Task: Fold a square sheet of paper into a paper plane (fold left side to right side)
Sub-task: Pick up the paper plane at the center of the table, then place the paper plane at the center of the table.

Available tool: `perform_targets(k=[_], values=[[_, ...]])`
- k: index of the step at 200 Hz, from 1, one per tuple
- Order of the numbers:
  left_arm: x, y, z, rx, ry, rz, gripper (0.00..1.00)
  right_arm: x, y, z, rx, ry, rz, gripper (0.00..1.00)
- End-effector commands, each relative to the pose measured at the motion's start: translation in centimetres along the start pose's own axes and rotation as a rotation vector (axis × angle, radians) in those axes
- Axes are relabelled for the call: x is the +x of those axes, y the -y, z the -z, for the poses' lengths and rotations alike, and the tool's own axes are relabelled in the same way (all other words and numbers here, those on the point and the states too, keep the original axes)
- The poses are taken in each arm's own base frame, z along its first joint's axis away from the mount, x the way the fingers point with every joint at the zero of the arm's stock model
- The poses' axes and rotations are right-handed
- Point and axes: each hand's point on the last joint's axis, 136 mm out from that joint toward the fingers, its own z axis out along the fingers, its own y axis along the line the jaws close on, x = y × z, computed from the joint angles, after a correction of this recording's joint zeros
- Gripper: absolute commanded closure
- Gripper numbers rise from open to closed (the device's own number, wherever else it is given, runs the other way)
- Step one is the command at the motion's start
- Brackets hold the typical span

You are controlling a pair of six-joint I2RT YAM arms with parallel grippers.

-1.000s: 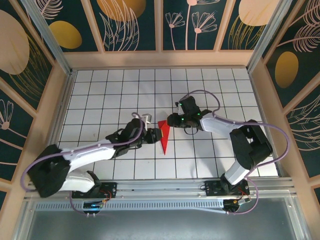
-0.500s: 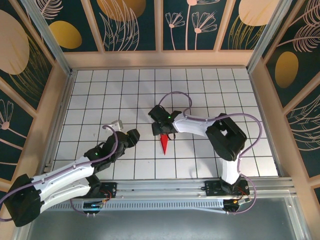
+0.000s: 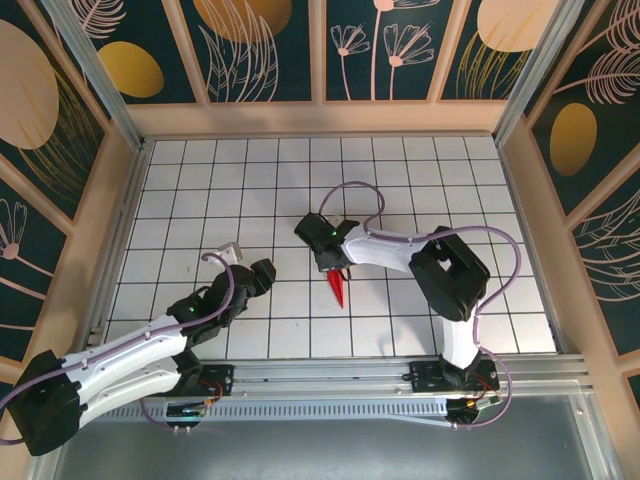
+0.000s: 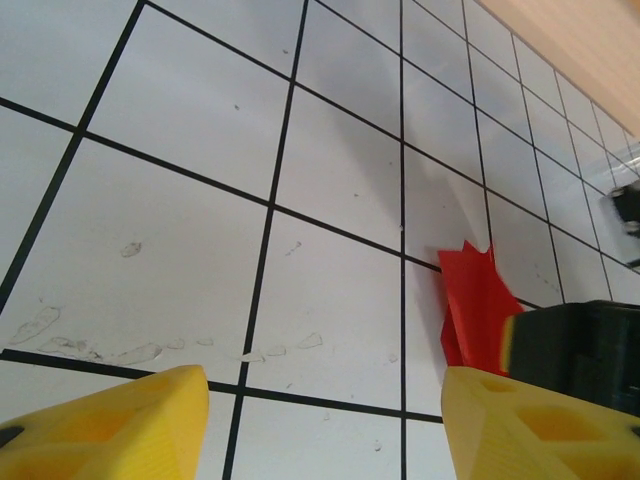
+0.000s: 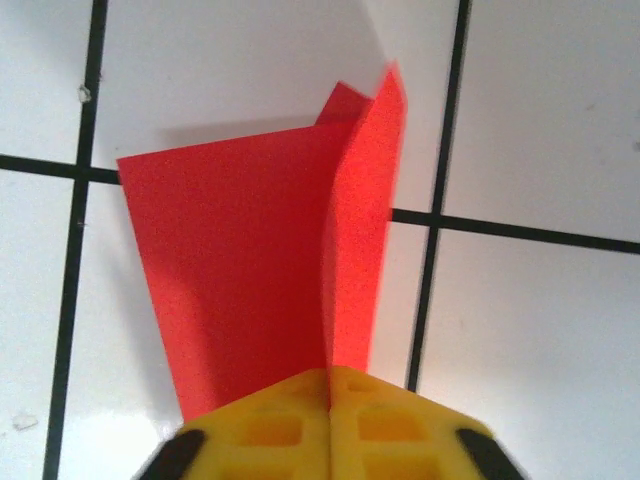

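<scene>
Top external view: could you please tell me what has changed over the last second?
The left gripper drew back to its own left, away from the paper plane, and stands open. The right gripper moved left onto the plane's far end and shut on it. The plane stayed at about the same spot.

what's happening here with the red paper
The right claw is shut on the folded red paper, pinching it along a crease, with one flap apparently raised off the white grid table. The left claw hangs open to the left of it, holding nothing. The paper is now a narrow pointed shape.
</scene>
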Motion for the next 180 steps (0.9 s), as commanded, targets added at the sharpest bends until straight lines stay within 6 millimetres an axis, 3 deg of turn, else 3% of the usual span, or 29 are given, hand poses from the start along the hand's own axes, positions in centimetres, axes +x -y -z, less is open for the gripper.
perform_targets(k=[1,15,29,57,71,97,135,180], values=[[-1.5,0.7,0.2,-0.012,0.04,-0.019,0.36,-1.4,1.2,3.5,0.007,0.066,-0.029,1.0],[-2.0,1.1,0.4,-0.01,0.056,-0.02,0.34,-2.0,1.1,4.8,-0.026,0.087,-0.035,1.0],[-2.7,1.4,0.6,-0.011,0.077,-0.02,0.3,-3.1,-0.1,6.5,-0.13,0.118,-0.032,1.0],[-4.3,1.4,1.1,-0.029,0.127,-0.005,0.23,-5.1,-3.0,10.3,-0.507,0.167,-0.086,1.0],[-4.7,1.3,1.4,-0.029,0.144,0.008,0.21,-5.1,-3.3,10.7,-0.698,0.154,-0.143,1.0],[-5.1,1.2,1.7,-0.023,0.16,0.034,0.2,-3.5,-3.5,8.7,-0.895,0.084,-0.215,1.0],[-4.7,0.6,1.6,-0.03,0.151,0.049,0.2,-1.8,-2.4,4.5,-0.96,0.039,-0.307,1.0],[-4.2,0.5,1.2,-0.035,0.132,0.039,0.19,-0.3,0.9,0.2,-0.731,0.013,-0.315,1.0]])
